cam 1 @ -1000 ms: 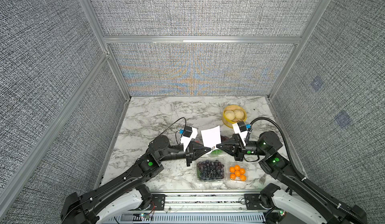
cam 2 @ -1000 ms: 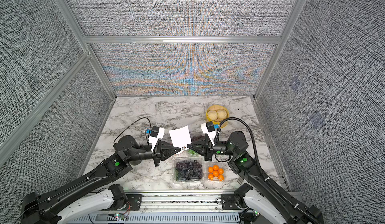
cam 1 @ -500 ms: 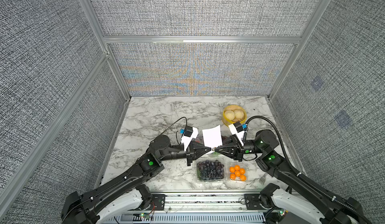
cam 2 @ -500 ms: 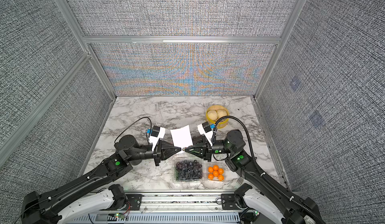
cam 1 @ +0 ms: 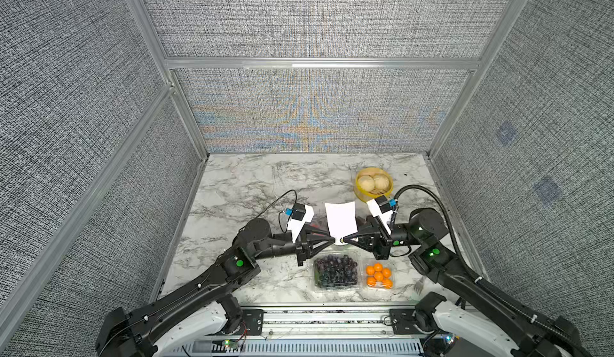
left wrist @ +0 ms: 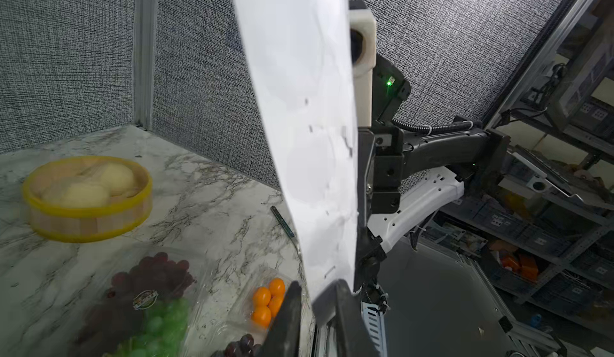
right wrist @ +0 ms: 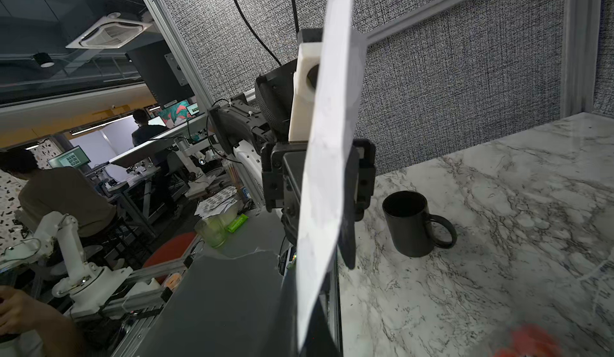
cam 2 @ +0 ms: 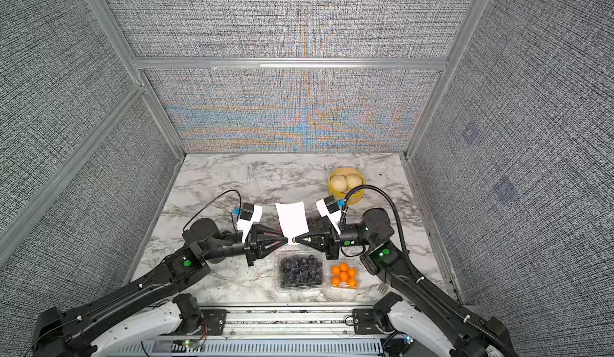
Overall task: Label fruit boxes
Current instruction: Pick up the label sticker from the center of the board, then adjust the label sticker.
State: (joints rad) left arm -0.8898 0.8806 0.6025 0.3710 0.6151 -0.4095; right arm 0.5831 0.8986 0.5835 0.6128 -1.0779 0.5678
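At table (cam 1: 249,186) front edge, grape box (cam 1: 336,270) sits left of orange box (cam 1: 378,274); sheet (cam 1: 340,219) behind them, steamer (cam 1: 373,185) farther back toward right edge.

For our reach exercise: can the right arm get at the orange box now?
Probably yes: the orange box lies uncovered near the right end effector, though that is shut on the sticker sheet.

We watch through 4 cameras
2 high overhead look down on the table (cam 1: 252,186); 2 close wrist views face each other across the sheet (left wrist: 299,106).
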